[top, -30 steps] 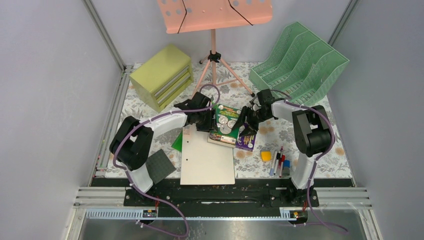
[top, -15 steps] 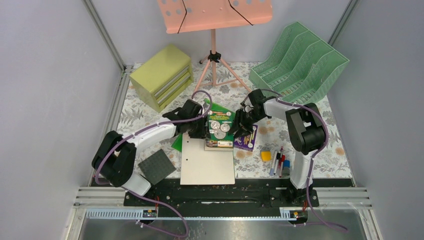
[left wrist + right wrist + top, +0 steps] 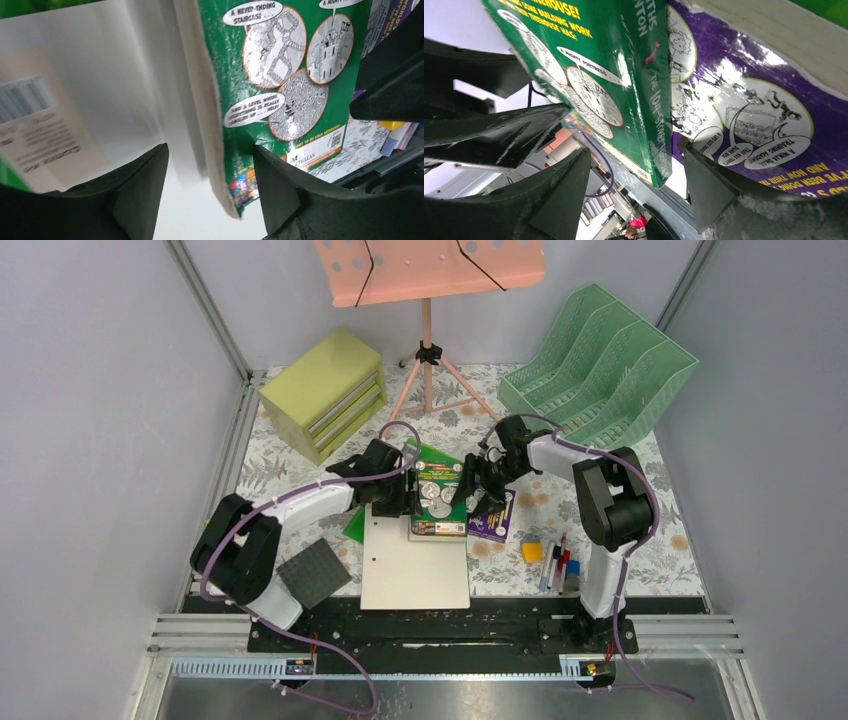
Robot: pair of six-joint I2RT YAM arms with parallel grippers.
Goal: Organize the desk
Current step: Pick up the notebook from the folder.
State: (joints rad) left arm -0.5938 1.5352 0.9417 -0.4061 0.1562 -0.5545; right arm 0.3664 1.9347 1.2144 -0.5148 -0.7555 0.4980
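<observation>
The desk is a fern-printed tabletop. A green book lies partly on a white sheet, with a purple book to its right. My left gripper is open at the green book's left edge; in the left wrist view the page edge stands between the jaws of the gripper, with the green book's cover to the right. My right gripper is open at the book's right edge. In the right wrist view the gripper straddles the green book's spine corner, above the purple book.
An olive-yellow drawer cabinet stands back left. A pink music stand stands at the back centre, a green file rack back right. A black square pad lies front left. Pens and a yellow block lie front right. A green folder pokes out under the sheet.
The green book has turned square and slid toward the near left onto the white sheet. My left gripper moved with it along its left edge, and my right gripper followed leftward.
</observation>
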